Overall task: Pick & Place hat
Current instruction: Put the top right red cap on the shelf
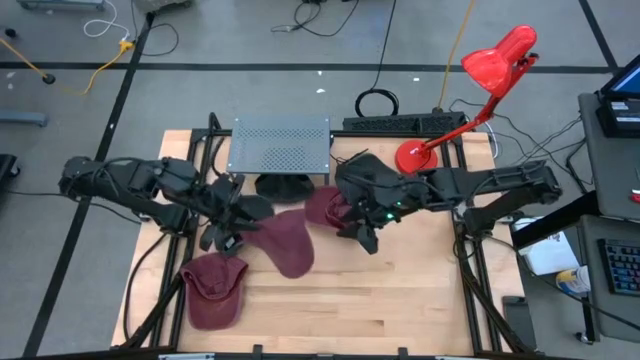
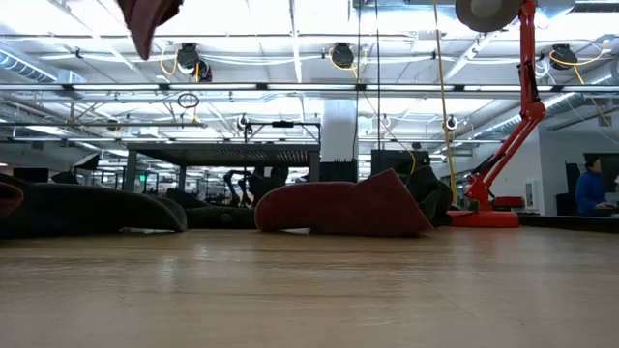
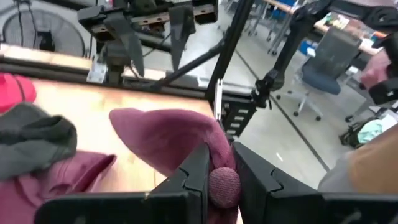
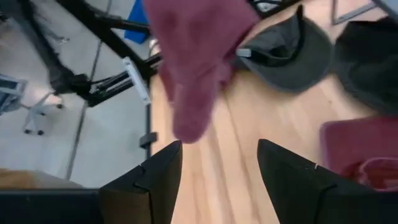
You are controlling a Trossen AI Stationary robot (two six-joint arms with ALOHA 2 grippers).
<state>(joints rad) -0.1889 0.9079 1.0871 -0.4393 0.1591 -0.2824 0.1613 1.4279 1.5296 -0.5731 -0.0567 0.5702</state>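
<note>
Left arm stretched in from the bench's left edge, elbow low, wrist reaching toward the middle. Left gripper (image 1: pixel 232 215) clenched on a maroon hat (image 1: pixel 285 240), fingers (image 3: pixel 196 171) pinching the cloth at the crown button, seen closely in the left wrist view. Hat lifted above the wooden bench (image 1: pixel 400 300), hanging near the centre, brim drooping toward the front edge; in the low view only a scrap of it (image 2: pixel 147 19) showing at the top, clear of the surface.

Right arm reaching in from the right edge, forearm lying roughly level across the bench, wrist bent toward the centre. Right gripper (image 1: pixel 365 235) released, jaws standing apart with nothing between them; in the right wrist view the same held hat (image 4: pixel 196 56) hanging beyond the spread fingers (image 4: pixel 155 177), not touched by them.

Second maroon hat (image 1: pixel 213 290) lying flat near the front left corner. Third maroon hat (image 1: pixel 325 205) resting on the bench near the middle, just beside the right gripper. Dark hat (image 1: pixel 283 185) toward the back edge, just in front of a grey perforated box (image 1: pixel 281 145). Red desk lamp (image 1: pixel 470 100) standing at the back right corner.
</note>
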